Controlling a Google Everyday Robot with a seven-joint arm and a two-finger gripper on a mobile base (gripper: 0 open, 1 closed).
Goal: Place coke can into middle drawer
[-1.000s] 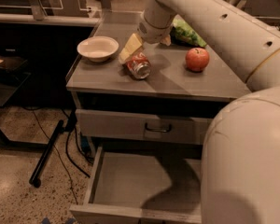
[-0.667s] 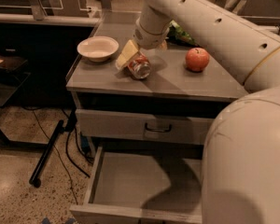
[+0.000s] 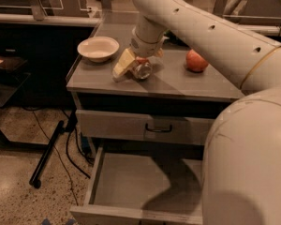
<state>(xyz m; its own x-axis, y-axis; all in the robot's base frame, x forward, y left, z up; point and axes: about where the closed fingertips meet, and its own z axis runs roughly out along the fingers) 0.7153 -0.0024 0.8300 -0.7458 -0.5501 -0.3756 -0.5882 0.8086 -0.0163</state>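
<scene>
The coke can [image 3: 143,70] lies on its side on the grey cabinet top [image 3: 178,86], its silver end facing me. My gripper [image 3: 133,69] has come down over it from behind. One cream finger [image 3: 123,63] stands just left of the can and the other shows behind its right side, so the open jaws straddle the can. The middle drawer [image 3: 126,182] is pulled open at the bottom of the view, with a bare grey floor. My arm's shadow falls across its right half.
A white bowl [image 3: 98,48] sits left of the can and a red apple [image 3: 196,61] to its right. The shut top drawer front with a black handle [image 3: 158,128] is above the open drawer. A black pole [image 3: 49,151] and cables lie on the floor at the left.
My gripper has moved down and a little to the left, from just above the can to around it. The can, the apple and the bowl have stayed in place.
</scene>
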